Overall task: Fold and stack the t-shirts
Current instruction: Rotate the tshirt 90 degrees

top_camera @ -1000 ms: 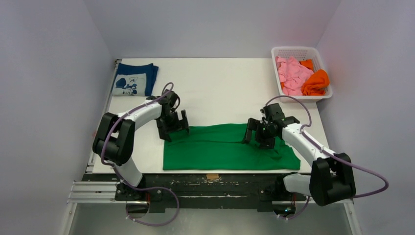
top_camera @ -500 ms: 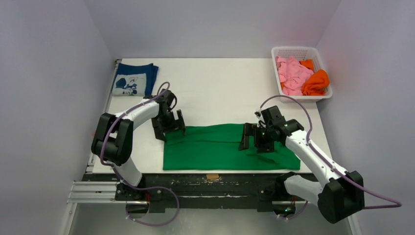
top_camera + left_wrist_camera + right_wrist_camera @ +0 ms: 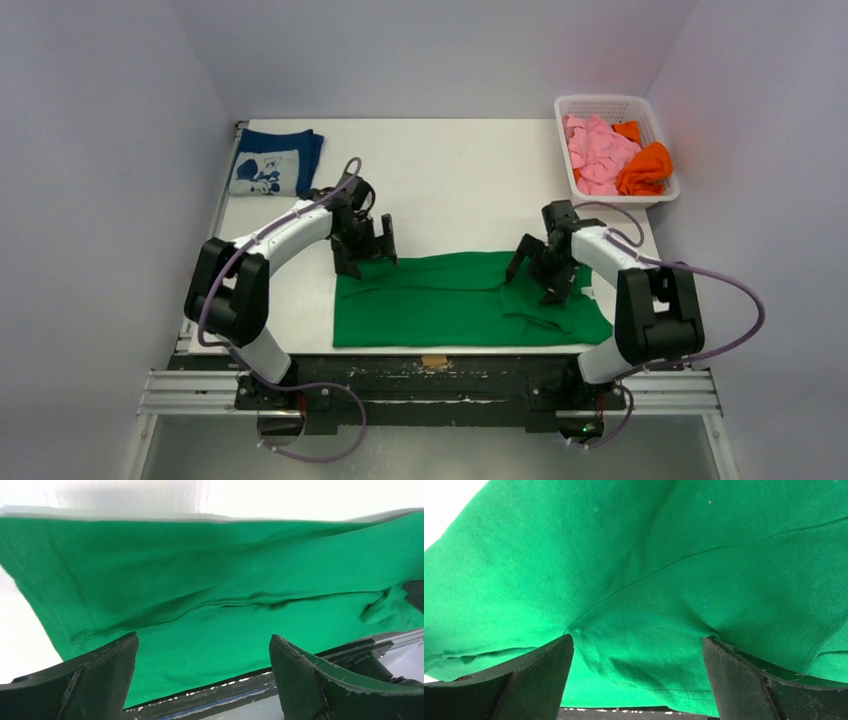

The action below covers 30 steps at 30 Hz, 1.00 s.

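A bright green t-shirt [image 3: 450, 300] lies folded into a long strip along the table's near edge; it also fills the left wrist view [image 3: 210, 595] and the right wrist view [image 3: 649, 580]. My left gripper [image 3: 367, 248] is open and empty over the shirt's far left corner. My right gripper [image 3: 542, 272] is open, its jaws spread, pressing down on a wrinkled part of the shirt near its right end. A folded navy t-shirt with a white cartoon print [image 3: 273, 165] lies at the far left. Pink [image 3: 597, 150] and orange [image 3: 645, 168] shirts sit in a basket.
A white plastic basket [image 3: 608, 103] stands at the table's far right corner. The table's black front rail [image 3: 430, 365] runs just below the green shirt's near edge. Grey walls close in on three sides.
My left gripper has risen a little over the shirt's far left corner. My right arm has swung its elbow in, and its gripper has moved right and now points down on the shirt.
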Motion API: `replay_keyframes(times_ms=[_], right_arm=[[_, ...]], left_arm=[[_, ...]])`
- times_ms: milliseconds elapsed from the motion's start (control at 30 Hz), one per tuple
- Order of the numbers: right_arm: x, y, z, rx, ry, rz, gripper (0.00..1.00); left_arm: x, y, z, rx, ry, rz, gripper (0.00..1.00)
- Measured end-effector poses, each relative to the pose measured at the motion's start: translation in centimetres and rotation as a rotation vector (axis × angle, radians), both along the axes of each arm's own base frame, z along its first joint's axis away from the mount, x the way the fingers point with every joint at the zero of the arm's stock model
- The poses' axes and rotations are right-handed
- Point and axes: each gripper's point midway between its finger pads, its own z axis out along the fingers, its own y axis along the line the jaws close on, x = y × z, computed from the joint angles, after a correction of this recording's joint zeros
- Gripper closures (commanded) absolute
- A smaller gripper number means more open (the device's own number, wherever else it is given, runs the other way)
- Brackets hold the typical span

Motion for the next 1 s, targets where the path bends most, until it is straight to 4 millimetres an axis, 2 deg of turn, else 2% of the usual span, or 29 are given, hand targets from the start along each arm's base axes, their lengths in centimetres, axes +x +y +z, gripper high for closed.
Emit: replay_keyframes(times_ms=[67, 200, 267, 333, 500, 567, 600, 633, 767, 867, 1000], right_arm=[[0.2, 0.0, -0.3, -0.006, 0.049, -0.004, 0.03], [1.1, 0.1, -0.5, -0.021, 0.157, 0.012, 0.03], [2.1, 0.3, -0.6, -0.03, 0.193, 0.035, 0.03], [3.9, 0.5, -0.6, -0.045, 0.197, 0.065, 0.03], [12.4, 1.7, -0.1, -0.088, 0.069, 0.163, 0.03], [16.4, 2.7, 0.1, -0.093, -0.01, 0.198, 0.03], [19.5, 3.5, 0.4, -0.089, -0.08, 0.215, 0.03], [20.2, 3.9, 0.5, -0.088, -0.101, 0.222, 0.03], [27.2, 7.3, 1.1, -0.047, -0.265, 0.277, 0.02], [32.7, 10.9, 1.9, 0.004, -0.435, 0.329, 0.02], [36.8, 15.6, 2.6, 0.086, -0.614, 0.393, 0.01]], left_arm=[[-0.6, -0.3, -1.0, 0.001, 0.032, -0.014, 0.0], [-2.0, 0.6, -3.6, 0.05, 0.113, -0.01, 0.0], [-2.6, 0.9, -4.5, 0.069, 0.149, -0.009, 0.0], [-2.6, 0.9, -4.5, 0.067, 0.154, -0.006, 0.0], [-3.0, 0.9, -4.6, 0.053, 0.153, 0.014, 0.0], [-3.4, 0.8, -4.5, 0.03, 0.151, 0.025, 0.0], [-3.7, 0.6, -4.4, 0.016, 0.152, 0.034, 0.0], [-3.9, 0.4, -4.4, 0.001, 0.155, 0.039, 0.0], [-4.9, -1.4, -4.3, -0.058, 0.187, 0.056, 0.0], [-5.6, -3.5, -4.1, -0.094, 0.194, 0.029, 0.0], [-6.2, -6.9, -3.9, -0.128, 0.2, -0.02, 0.0]])
